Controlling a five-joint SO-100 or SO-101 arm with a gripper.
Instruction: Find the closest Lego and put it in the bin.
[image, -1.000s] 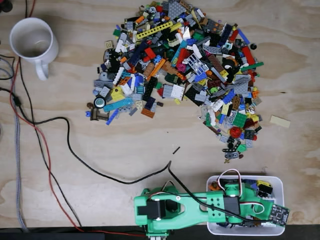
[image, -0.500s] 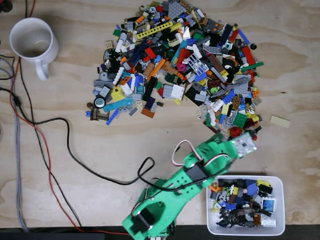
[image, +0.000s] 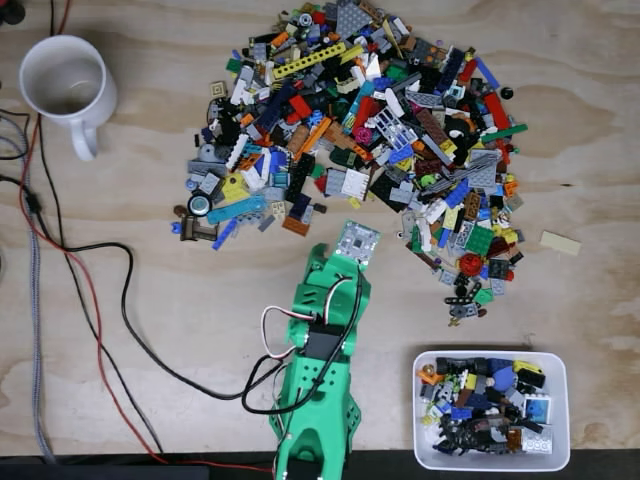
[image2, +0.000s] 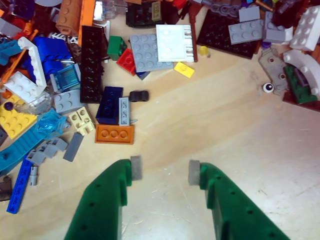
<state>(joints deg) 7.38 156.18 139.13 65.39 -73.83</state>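
In the wrist view my gripper is open, its two green fingers held apart over bare wood with nothing between them. An orange Lego plate lies just ahead and to the left of the fingertips, at the near edge of the Lego pile. In the fixed view my green arm points up at the lower edge of the pile, close to the orange plate. The bin, a white tub holding several pieces, sits to the lower right of the arm.
A white mug stands at the top left. Black and red cables trail across the left side and loop by the arm's base. A tan plate lies alone at the right.
The arm has swung left from over the bin, past the pile's right end, to the pile's lower middle edge. The black cable has shifted with it.
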